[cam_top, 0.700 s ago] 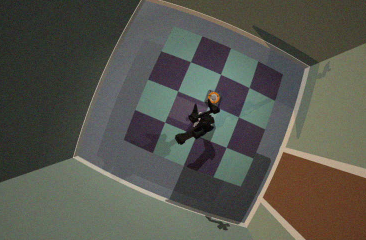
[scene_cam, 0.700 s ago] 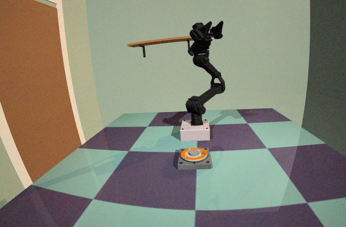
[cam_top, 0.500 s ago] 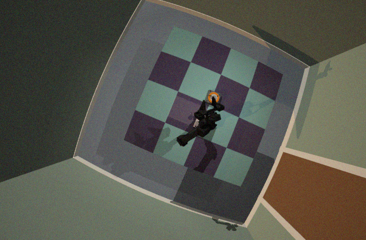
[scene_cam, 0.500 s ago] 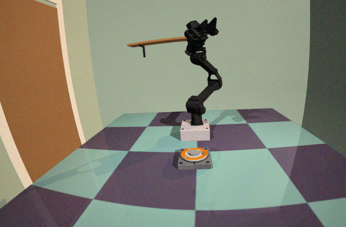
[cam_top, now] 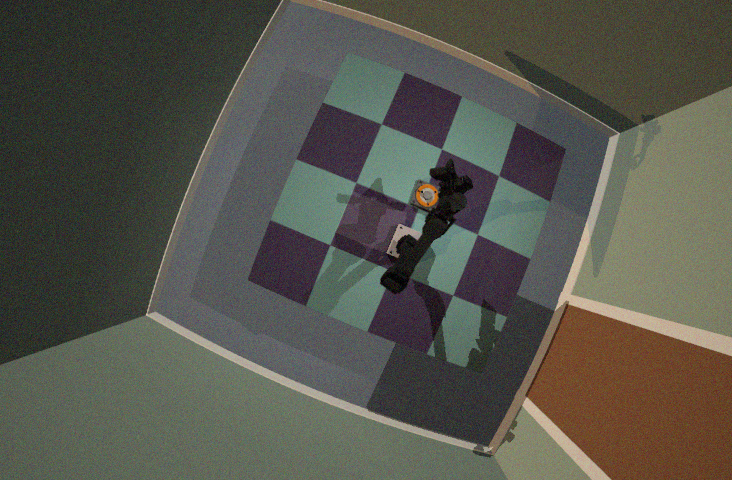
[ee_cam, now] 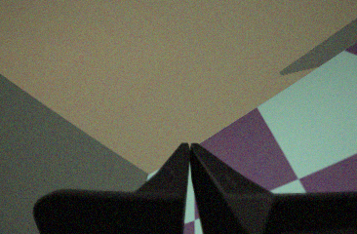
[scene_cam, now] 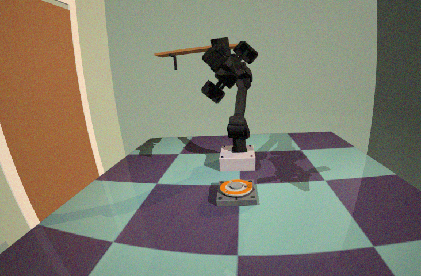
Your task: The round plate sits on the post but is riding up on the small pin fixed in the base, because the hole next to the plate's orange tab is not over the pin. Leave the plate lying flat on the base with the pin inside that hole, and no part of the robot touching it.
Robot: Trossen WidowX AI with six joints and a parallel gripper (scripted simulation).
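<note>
1. From the top view, my arm stretches from its white pedestal across the checkered floor. My upper links bunch up just beside the round plate, overlapping the edge of its grey base as seen from above. The plate shows as an orange ring around a pale centre post. I cannot make out the pin or the tab at this scale.

2. From the exterior view, my arm rises tall from the pedestal, and my gripper hangs high in the air, well apart from the plate below. The plate sits on the square base in front of the pedestal, ringed around the post. Whether it lies flat or tilted, I cannot tell from here. A wooden shelf juts from the wall behind me.

3. From the wrist view, my fingers are pressed together, tips nearly touching, with nothing between them. Beyond them I see a tan wall and a slanted stretch of the purple and teal floor. The plate is out of this view.
</note>
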